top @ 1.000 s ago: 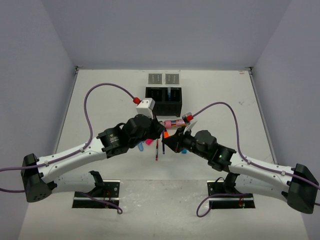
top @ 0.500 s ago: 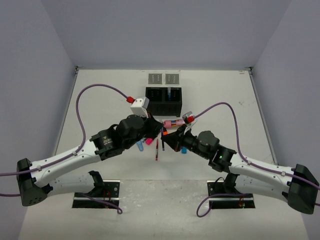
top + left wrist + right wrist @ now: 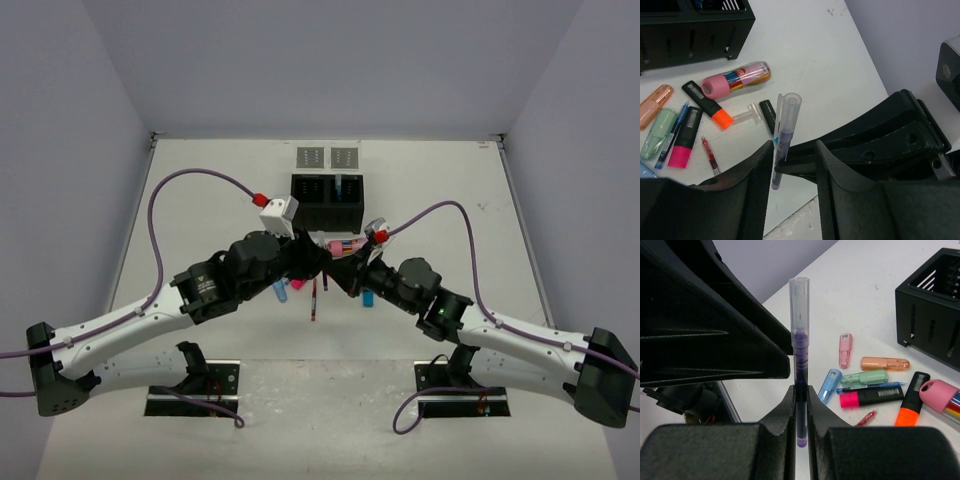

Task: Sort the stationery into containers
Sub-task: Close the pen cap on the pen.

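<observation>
Pen [image 3: 799,340] upright in right gripper [image 3: 799,396], between left gripper [image 3: 792,152] fingers [image 3: 757,190]; stationery [image 3: 707,104] on table [image 3: 805,60] before box [image 3: 690,35].

Bright, even diffuse light; soft shadows on table [image 3: 450,170]; wrist views sharp, slight foreground blur.

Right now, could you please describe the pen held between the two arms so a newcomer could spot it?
In front of the black box, the right gripper pinches a thin pen upright. Unlike the stubby highlighters lying flat nearby, it stands off the surface, with a purple barrel and a clear cap.
</observation>
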Action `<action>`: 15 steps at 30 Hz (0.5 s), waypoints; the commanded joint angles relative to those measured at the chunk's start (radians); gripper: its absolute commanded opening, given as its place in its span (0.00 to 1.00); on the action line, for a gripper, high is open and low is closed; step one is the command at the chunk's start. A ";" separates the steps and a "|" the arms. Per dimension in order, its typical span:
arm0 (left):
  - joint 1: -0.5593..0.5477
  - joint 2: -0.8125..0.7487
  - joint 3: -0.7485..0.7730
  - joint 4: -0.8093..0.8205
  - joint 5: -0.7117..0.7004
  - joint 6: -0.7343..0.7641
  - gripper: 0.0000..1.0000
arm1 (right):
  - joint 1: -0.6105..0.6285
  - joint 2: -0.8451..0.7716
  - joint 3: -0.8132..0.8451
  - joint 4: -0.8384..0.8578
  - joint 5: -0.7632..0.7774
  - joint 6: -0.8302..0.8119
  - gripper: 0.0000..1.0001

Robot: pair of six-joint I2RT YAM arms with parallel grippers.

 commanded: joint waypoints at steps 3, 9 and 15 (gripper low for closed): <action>-0.004 -0.035 0.040 0.047 0.072 0.081 0.47 | -0.002 0.007 0.045 0.056 0.020 -0.063 0.00; -0.004 -0.069 0.002 0.133 0.187 0.212 0.53 | -0.002 -0.030 0.031 0.080 -0.035 -0.112 0.00; -0.004 -0.108 -0.024 0.125 0.120 0.253 0.52 | -0.002 -0.089 0.022 0.072 -0.100 -0.157 0.00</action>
